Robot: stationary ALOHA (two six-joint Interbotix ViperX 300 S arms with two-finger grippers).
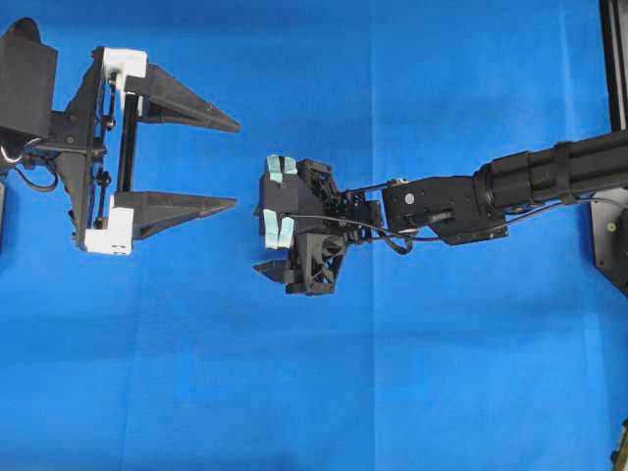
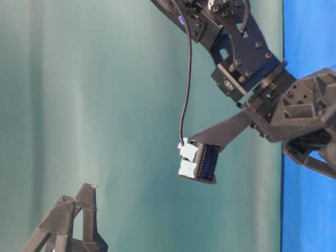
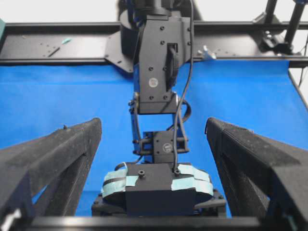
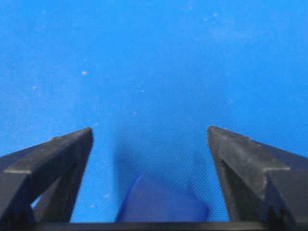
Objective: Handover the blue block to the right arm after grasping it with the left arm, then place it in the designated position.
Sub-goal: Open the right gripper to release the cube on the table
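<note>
One blue block (image 4: 161,204) | between spread right hand (image 4: 149,139) fingers | on cloth (image 4: 154,57)

Blue cloth (image 1: 294,392) covers table, edge to edge in overhead view. Faint fold creases cross cloth. Black frame rail (image 3: 57,45) runs along far edge of table in left wrist view; black upright (image 1: 615,59) at right edge in overhead view. Blue block (image 4: 161,204) lies on cloth, partly cut off at bottom of right wrist view, dark shadow beside it. Small pale specks scattered on cloth.
</note>
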